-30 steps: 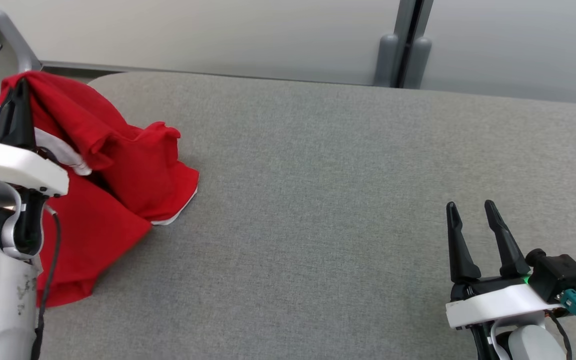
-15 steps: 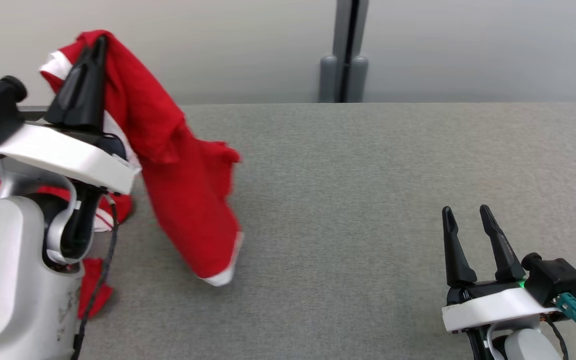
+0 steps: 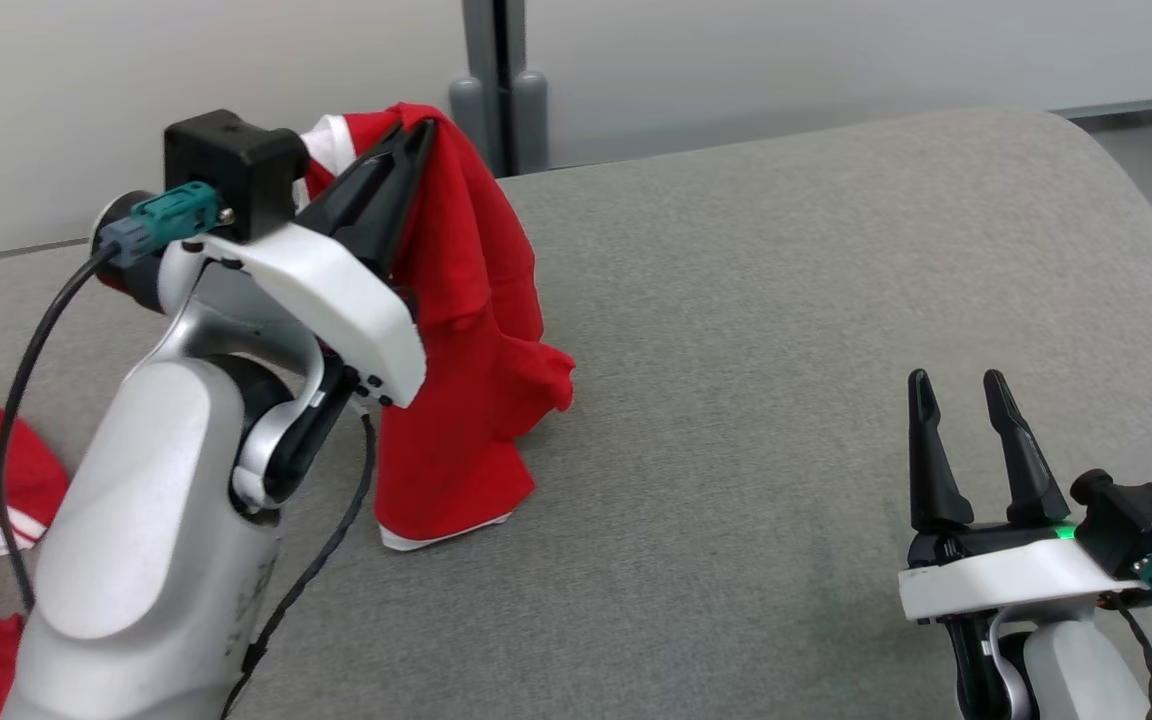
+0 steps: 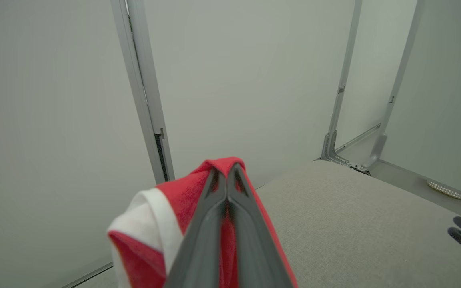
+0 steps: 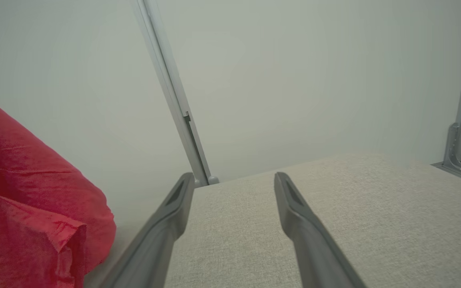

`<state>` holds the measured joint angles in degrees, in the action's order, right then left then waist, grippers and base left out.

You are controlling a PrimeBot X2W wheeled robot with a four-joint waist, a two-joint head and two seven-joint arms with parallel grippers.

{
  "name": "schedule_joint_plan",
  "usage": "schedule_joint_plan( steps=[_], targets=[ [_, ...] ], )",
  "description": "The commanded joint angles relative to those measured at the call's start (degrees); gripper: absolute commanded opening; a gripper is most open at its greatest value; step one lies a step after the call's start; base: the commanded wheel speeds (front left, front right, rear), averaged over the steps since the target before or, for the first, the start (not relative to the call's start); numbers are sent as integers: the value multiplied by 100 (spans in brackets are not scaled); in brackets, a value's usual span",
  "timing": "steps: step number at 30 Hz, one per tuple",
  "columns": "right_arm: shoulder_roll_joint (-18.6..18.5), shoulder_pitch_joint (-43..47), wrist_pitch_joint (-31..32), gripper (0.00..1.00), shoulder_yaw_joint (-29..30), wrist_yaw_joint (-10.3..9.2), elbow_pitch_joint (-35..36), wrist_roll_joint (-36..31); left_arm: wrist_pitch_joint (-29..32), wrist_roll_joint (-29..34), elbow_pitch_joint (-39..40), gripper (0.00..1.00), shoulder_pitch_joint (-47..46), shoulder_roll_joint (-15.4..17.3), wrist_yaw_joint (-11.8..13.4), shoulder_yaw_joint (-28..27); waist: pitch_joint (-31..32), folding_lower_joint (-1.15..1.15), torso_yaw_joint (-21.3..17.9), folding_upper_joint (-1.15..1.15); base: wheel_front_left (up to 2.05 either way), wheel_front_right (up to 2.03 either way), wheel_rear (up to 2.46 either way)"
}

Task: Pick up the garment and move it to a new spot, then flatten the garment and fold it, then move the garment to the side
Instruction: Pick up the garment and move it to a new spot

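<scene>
You're mid-carry: left end effector pinches the red garment, hem brushing the worktop (right end effector gapes wide, empty); set-down, flattening, folding and side move remain.

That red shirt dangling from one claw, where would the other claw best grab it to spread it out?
Probably the white-trimmed hem at the bottom of the red garment, approached from the robot's right by the open right gripper. The left gripper pinches the top, so the cloth hangs long and the hem lies low on the grey surface.
</scene>
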<state>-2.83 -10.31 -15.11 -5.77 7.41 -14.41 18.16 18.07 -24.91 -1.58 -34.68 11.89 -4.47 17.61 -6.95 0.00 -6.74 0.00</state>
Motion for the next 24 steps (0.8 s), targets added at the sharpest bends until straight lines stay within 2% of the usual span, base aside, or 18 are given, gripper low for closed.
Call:
schedule_joint_plan(
  steps=[1,9,10,11,12,13,19,24],
  targets=[
    [-11,-77,-7,100,2,16,13,46,-15,-9,-71,0,-117,-58,-6,30,-211,0,-407,0,0,0,0],
    [-10,-275,-8,100,-224,15,12,397,-227,17,-1125,0,-853,-635,-24,460,-640,0,-1396,0,0,0,0],
    [-9,-290,-7,100,-285,16,-4,483,-314,-63,-1421,15,-1059,-738,-11,531,-706,0,-1581,0,0,0,0],
    [-9,-295,-7,100,-320,15,-14,514,-384,-76,-1571,47,-1172,-774,50,545,-734,0,-1657,0,0,0,0],
    [-9,-302,-7,100,-354,15,-23,536,-487,-34,-1728,96,-1300,-792,84,587,-751,0,-1718,0,0,0,0],
    [-7,-305,-8,100,-369,15,-32,537,-584,-10,-1890,100,-1404,-809,122,616,-759,0,-1767,0,0,0,0],
    [-9,-284,-7,100,-351,15,-46,574,-1170,95,-2772,100,-1964,-858,212,744,-740,0,-1854,0,0,0,0],
    [-8,-211,-7,100,-236,16,-30,473,-1577,30,-3263,100,-2058,-766,151,629,-656,0,-1564,0,0,0,0]
  ],
)
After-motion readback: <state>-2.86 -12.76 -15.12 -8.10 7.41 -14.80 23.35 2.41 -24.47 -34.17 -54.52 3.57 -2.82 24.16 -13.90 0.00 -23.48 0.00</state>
